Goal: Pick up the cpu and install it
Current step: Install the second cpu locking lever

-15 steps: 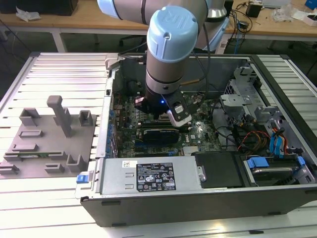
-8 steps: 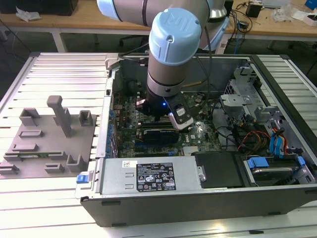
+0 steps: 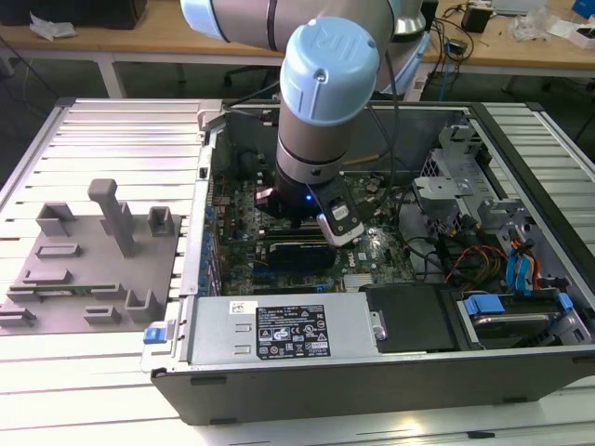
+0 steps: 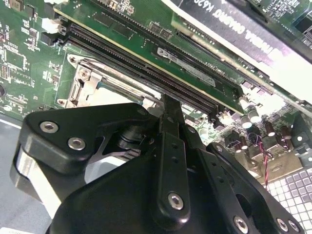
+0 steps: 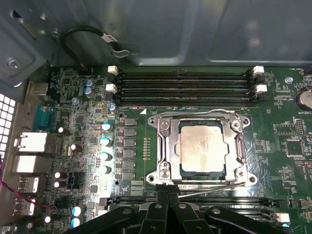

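My gripper (image 5: 168,197), fingers together and empty, sits just beside the socket (image 5: 165,161) (cpu (image 5: 202,146) already seated inside); I judge a bump could shift it.

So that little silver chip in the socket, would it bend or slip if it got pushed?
The cpu looks like a rigid, flat metal-topped plate, so probably stiff. Its smooth shiny top may be slippery. Lying flat inside the socket frame, it seems unlikely to slide or tip.
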